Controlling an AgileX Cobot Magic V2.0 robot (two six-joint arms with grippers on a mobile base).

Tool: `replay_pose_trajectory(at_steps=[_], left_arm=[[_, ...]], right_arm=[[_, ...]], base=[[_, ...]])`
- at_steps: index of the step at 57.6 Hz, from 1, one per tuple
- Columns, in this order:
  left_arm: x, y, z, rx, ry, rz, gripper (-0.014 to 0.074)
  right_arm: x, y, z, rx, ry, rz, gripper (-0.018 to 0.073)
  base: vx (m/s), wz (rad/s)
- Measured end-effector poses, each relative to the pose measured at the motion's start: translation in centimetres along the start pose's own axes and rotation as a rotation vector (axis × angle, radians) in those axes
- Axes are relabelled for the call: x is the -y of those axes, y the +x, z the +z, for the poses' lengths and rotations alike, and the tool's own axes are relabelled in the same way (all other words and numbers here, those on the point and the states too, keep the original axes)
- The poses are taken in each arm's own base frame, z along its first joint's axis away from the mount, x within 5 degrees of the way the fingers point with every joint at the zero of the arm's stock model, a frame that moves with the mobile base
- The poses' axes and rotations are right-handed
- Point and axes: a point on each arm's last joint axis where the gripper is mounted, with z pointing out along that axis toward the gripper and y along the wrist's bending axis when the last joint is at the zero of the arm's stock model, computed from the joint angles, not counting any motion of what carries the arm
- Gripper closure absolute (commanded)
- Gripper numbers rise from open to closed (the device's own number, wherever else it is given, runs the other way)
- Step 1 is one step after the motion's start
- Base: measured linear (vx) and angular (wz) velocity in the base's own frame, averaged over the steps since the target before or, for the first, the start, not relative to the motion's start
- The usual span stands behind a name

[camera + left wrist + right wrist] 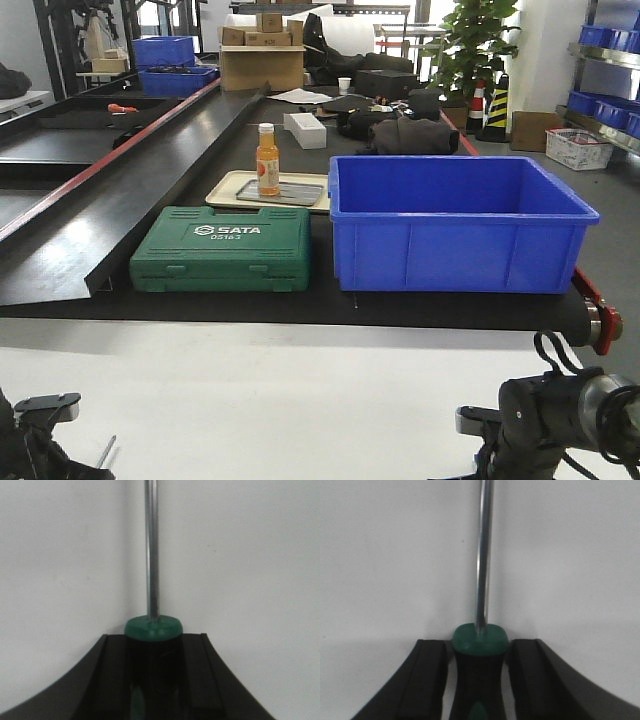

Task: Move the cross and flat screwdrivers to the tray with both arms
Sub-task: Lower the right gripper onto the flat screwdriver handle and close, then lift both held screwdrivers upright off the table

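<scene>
One screwdriver point(152, 630), with a green collar, black handle and steel shaft pointing away, sits in my left gripper point(153, 639), whose fingers point(112, 672) press flush on the handle: shut on it. Its shaft tip point(106, 451) shows above the white table beside the left arm point(40, 425). The other screwdriver point(480, 637) lies between the fingers point(430, 677) of my right gripper point(480, 644). Pale slits show on both sides of its handle, so the jaws stand open around it. The right arm point(545, 410) is low at the front right. The tray is on the conveyor.
Beyond the white table point(300, 400) runs a black conveyor holding a green SATA case point(222, 250), a deep blue bin point(455, 222) and a beige tray point(232, 190) with an orange bottle point(267, 160). Boxes and more blue bins stand further back.
</scene>
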Motion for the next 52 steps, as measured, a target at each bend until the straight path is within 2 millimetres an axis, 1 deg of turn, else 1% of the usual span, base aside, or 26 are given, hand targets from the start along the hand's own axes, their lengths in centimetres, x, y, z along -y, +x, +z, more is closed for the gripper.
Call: replay_pose_trajectory(at_steps=[19,29,35,40,43,51,52], left_arm=[[0.0,0.0,0.0,0.001,0.000,0.000,0.0597],[0.0,0.0,0.0,0.001,0.000,-0.001,0.0597],[0.2,0.0,-0.3,0.009,0.014,-0.017,0.0597],[0.6,-0.1,-1.0,0.021,0.041,-0.041,0.0597],[1.1,-0.2,-1.8,0.046,0.054,-0.050,0.0597],[3.0,-0.7,-5.5,0.162,0.060,-0.009,0.0597],[3.3,-0.8,-5.9,0.178,0.061,-0.002,0.0597]], right_arm=[[0.0,0.0,0.0,-0.003,0.001,-0.010,0.0575],[0.0,0.0,-0.1,-0.004,0.000,-0.037,0.0572],[0.1,0.2,-0.8,-0.005,0.001,-0.071,0.0571],[0.0,0.2,-2.7,0.037,-0.012,-0.108,0.0571],[0.1,0.2,-4.4,0.082,-0.024,-0.128,0.0569],[0.2,0.4,-9.3,0.220,-0.063,-0.144,0.0568],[0.3,0.5,-10.2,0.244,-0.071,-0.144,0.0568]], base=[[0.00,0.00],[0.00,0.00],[0.00,0.00],[0.00,0.00],[0.00,0.00],[0.00,0.00],[0.00,0.00]])
